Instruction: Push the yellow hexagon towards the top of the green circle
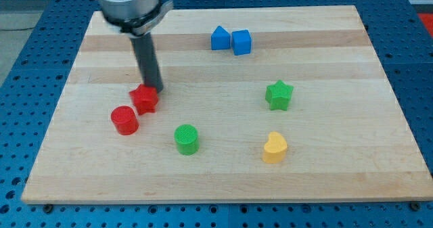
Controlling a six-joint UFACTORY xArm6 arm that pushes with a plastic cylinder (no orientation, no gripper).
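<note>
Leftward, my tip (155, 90) sits well apart from the yellow block (274, 148).

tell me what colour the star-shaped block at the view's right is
Green; the green star shows clearly in the camera view, the only view.

I see pale wood board (223, 180), lengthwise plank stripes, on blue perforated table (20, 45). Hole grid shows left, right, near edge. Even light, soft shadows.
</note>
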